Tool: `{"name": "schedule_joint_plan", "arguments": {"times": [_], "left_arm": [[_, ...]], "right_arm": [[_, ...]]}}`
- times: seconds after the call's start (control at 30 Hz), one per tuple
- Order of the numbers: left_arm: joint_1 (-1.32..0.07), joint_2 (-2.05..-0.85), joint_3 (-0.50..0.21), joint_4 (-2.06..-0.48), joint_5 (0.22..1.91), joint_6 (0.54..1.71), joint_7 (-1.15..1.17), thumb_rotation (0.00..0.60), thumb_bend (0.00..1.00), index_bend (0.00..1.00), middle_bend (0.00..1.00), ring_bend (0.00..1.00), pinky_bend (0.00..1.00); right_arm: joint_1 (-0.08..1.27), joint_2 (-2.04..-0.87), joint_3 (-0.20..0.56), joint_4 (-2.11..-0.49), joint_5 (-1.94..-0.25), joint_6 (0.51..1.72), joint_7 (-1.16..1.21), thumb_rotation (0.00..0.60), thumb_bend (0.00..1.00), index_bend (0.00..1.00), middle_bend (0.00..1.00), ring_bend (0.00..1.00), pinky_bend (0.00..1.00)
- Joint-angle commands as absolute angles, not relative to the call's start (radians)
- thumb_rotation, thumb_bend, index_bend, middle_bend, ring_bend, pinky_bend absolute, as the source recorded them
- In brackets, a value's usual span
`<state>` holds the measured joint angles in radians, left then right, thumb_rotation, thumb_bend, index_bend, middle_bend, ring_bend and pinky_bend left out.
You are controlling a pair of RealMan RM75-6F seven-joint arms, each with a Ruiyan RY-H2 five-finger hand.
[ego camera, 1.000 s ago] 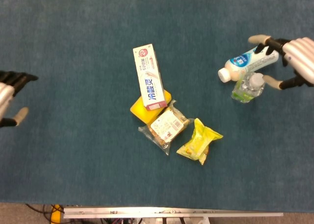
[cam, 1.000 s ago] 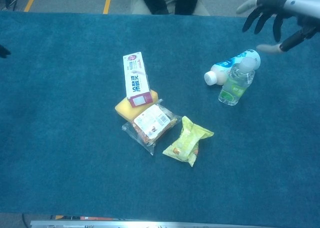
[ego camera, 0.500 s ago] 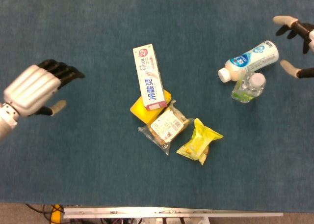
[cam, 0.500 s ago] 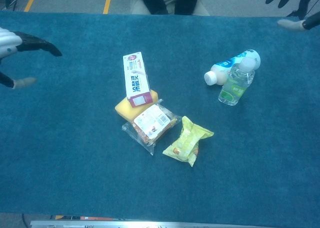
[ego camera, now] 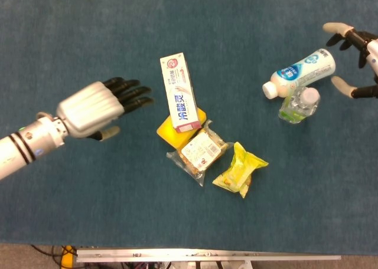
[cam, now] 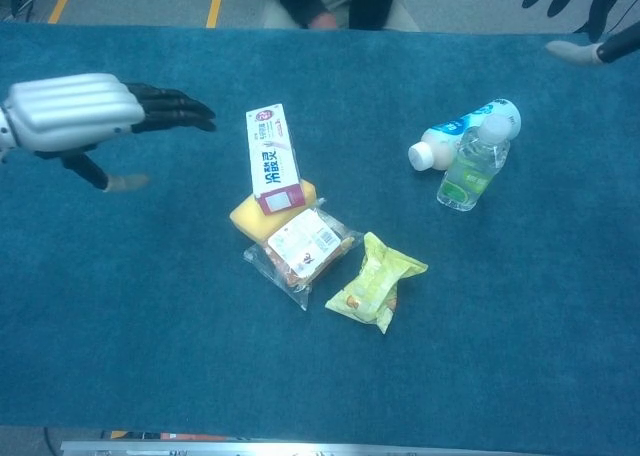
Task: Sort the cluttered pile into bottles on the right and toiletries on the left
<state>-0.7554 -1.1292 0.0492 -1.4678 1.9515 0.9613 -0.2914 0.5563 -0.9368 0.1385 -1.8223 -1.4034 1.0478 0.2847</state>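
A: Which step? 
B: Left hand (ego camera: 97,108), empty and fingers spread, nears the white-and-red toothpaste box (ego camera: 180,92) leaning on the yellow sponge (ego camera: 167,129). 
A: Next? 
B: Probably grasp it, carry leftward.

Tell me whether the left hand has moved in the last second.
Yes. The left hand has come in from the table's left edge toward the toothpaste box.

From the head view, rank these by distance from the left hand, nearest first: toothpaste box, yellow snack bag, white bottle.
Measured from the left hand, which is open at the left of the pile:
1. Toothpaste box, just right of its fingertips, lying on the yellow sponge.
2. Yellow snack bag, at the pile's lower right.
3. White bottle, far right, beside the right hand.
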Motion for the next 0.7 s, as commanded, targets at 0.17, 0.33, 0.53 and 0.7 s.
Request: {"name": "schedule_joint_plan", "arguments": {"times": [0.17, 0.33, 0.53, 0.7], "left_arm": [[-0.826, -1.204, 0.063, -1.414, 1.973, 0.947, -0.3, 0.6, 0.37, 0.03, 0.02, 0.04, 0.15], [-0.875, -1.245, 0.068, -1.382, 1.974, 0.933, -0.319, 0.6, 0.37, 0.01, 0.01, 0.04, 0.15], [-0.938, -1.298, 0.081, -1.335, 1.976, 0.908, -0.354, 0.6, 0.37, 0.01, 0.01, 0.03, 0.15], [-0.983, -1.346, 0.099, -1.286, 1.973, 0.884, -0.381, 0.6, 0.37, 0.01, 0.01, 0.03, 0.15]], "right_arm": [[0.565, -0.941, 0.151, -1.834, -1.389, 1.032, 0.264, 0.6, 0.28, 0.16, 0.34, 0.35, 0.55], [0.567, -0.946, 0.162, -1.83, -1.37, 1.027, 0.258, 0.6, 0.28, 0.16, 0.34, 0.35, 0.55], [0.569, -0.952, 0.17, -1.818, -1.348, 1.013, 0.253, 0.6, 0.28, 0.16, 0.34, 0.35, 0.55], [0.568, -0.956, 0.174, -1.804, -1.34, 1.007, 0.262, 0.6, 0.28, 0.16, 0.34, 0.35, 0.55]]}}
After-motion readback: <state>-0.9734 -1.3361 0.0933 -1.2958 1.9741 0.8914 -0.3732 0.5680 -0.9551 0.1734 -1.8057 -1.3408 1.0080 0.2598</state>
